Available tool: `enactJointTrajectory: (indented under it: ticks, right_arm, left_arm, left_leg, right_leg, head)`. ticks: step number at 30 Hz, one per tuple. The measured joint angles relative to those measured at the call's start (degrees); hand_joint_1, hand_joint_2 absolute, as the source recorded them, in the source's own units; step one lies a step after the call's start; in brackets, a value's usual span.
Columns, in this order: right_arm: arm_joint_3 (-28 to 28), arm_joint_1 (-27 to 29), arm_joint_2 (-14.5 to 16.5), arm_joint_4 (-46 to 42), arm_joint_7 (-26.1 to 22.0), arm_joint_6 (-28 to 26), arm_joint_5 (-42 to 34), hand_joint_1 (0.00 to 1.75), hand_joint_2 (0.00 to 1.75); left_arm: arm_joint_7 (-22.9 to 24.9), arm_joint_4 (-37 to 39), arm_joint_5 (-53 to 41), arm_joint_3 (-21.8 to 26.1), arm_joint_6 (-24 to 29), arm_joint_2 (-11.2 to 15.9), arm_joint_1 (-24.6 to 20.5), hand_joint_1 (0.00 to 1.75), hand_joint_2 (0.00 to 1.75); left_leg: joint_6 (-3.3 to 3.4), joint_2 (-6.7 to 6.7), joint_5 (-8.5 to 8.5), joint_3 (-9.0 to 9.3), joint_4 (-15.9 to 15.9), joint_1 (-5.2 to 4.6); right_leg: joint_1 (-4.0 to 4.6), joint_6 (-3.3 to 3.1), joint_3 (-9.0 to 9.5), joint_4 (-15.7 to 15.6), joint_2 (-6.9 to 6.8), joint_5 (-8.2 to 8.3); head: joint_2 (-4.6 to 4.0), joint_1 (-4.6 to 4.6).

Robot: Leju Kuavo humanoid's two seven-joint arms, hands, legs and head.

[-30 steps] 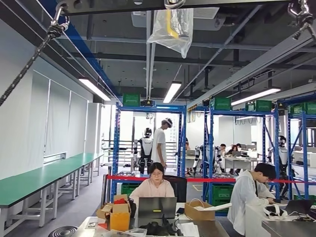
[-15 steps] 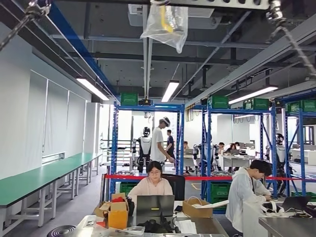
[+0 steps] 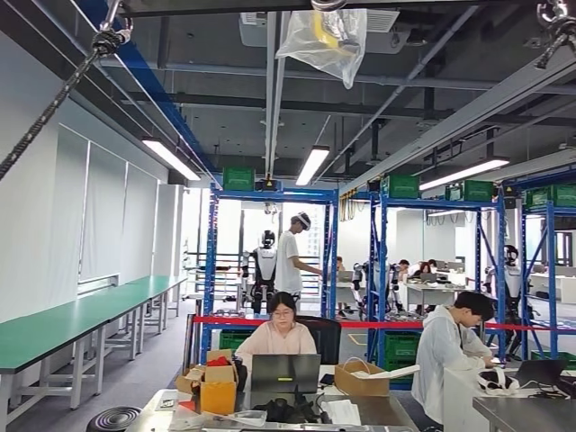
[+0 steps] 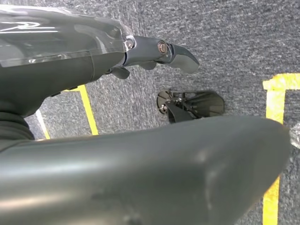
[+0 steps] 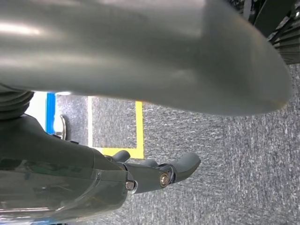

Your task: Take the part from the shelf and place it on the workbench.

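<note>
Overhead, blue shelving (image 3: 272,261) stands beyond the desk (image 3: 381,412) edge.

No legible text, label, brand, number or sign is found in any view. In the head view, the green crates (image 3: 239,179) on top of the blue shelving (image 3: 270,261) carry no readable marking, and the cardboard boxes (image 3: 219,389) on the desk show none either. The laptop (image 3: 285,373) back has a small yellow sticker. The red barrier tape (image 3: 230,321) across the shelving shows no lettering. The yellow floor lines (image 4: 88,110) in the wrist views are plain stripes without characters.
</note>
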Motion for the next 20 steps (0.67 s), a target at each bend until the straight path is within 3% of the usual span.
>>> enactJointTrajectory:
  ticks: [2,7,14,15,18,19,20]
  right_arm:
    - [-0.4,0.0,0.0,0.0,-0.2,0.3,-0.2,0.0,1.75]
    - [-1.1,0.0,-0.1,0.0,-0.6,1.0,-0.8,0.0,1.75]
    - [0.3,0.8,-0.3,-0.8,-0.9,1.1,-4.2,0.0,1.75]
    - [0.7,0.9,-0.3,-0.9,-1.0,1.1,-4.7,0.0,1.31]
    - [1.9,1.3,-0.3,-1.4,-1.1,1.3,-6.3,0.0,0.0]
    - [2.4,1.5,-0.3,-1.6,-1.1,1.3,-6.8,0.0,0.0]
    - [2.7,1.5,-0.3,-1.7,-1.2,1.3,-7.1,0.0,0.0]
  left_arm:
    - [-0.4,0.0,0.0,0.4,-0.2,0.0,0.0,0.0,1.75]
    - [-0.5,-0.5,-0.4,2.6,-0.8,-0.1,0.1,0.0,1.75]
    - [1.9,-2.4,-8.9,11.7,-1.3,-0.5,1.4,0.0,1.75]
    - [2.2,-2.7,-10.4,13.0,-1.4,-0.5,1.6,0.0,1.75]
    - [3.3,-3.4,-15.0,16.8,-1.6,-0.6,2.3,0.0,0.44]
    - [3.7,-3.7,-16.5,18.2,-1.7,-0.7,2.5,0.0,0.0]
    - [3.8,-3.9,-17.3,18.9,-1.7,-0.7,2.6,0.0,0.0]
  left_leg:
    - [0.02,0.0,0.01,0.0,0.0,0.02]
    - [0.05,0.0,0.06,0.02,-0.1,0.04]
    - [0.04,0.0,0.11,0.02,-0.1,0.05]
    - [0.04,0.0,0.11,0.02,-0.1,0.05]
    - [0.04,0.0,0.1,0.02,-0.1,0.04]
    - [0.04,0.0,0.1,0.02,-0.1,0.03]
    - [0.04,0.0,0.1,0.02,-0.1,0.03]
  right_leg:
    - [0.01,0.0,-0.02,0.0,0.0,0.0]
    - [0.01,0.0,-0.05,0.0,-0.01,0.0]
    - [0.03,0.0,-0.06,0.0,-0.01,0.0]
    - [0.03,0.0,-0.06,0.0,-0.01,0.0]
    - [0.02,0.0,-0.06,0.0,-0.01,0.0]
    - [0.02,0.0,-0.06,0.0,-0.01,0.0]
    - [0.02,0.0,-0.05,0.0,-0.01,0.0]
  head:
    - [0.0,0.0]
    - [0.0,0.0]
    - [0.0,0.0]
    - [0.0,0.0]
    - [0.0,0.0]
    - [0.0,0.0]
    - [0.0,0.0]
